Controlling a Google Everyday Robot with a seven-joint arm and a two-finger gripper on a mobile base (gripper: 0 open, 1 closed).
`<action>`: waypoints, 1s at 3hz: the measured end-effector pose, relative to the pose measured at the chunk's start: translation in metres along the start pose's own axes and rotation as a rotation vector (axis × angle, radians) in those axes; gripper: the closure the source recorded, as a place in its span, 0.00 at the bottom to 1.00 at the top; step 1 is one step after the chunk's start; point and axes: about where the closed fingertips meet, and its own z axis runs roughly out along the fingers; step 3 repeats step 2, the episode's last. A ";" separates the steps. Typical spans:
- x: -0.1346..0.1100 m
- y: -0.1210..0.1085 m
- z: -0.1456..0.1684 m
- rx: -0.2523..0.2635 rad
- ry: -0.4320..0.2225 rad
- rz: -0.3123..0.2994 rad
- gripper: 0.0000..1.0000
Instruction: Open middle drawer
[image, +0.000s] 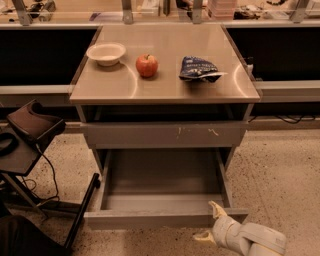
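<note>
The middle drawer (160, 219) is pulled far out of the cabinet, low in the camera view, and its grey inside looks empty. Its plain flat front faces me. The taller grey front with pale scratch marks (165, 135) sits above it, nearly flush. My gripper (210, 223) is at the bottom right, just in front of the right end of the middle drawer's front. Its two pale fingers (216, 210) are spread apart with nothing between them. The upper finger overlaps the drawer front's right end.
On the cabinet top (120, 85) stand a white bowl (106, 53), a red apple (147, 65) and a blue chip bag (199, 69). A dark stand with cables (30, 135) is at the left. Speckled floor (280, 170) lies to the right.
</note>
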 end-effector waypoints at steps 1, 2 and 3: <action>0.000 0.000 0.000 0.000 0.000 0.000 0.00; 0.000 0.000 0.000 0.000 0.000 0.000 0.00; 0.000 0.000 0.000 0.000 0.000 0.000 0.00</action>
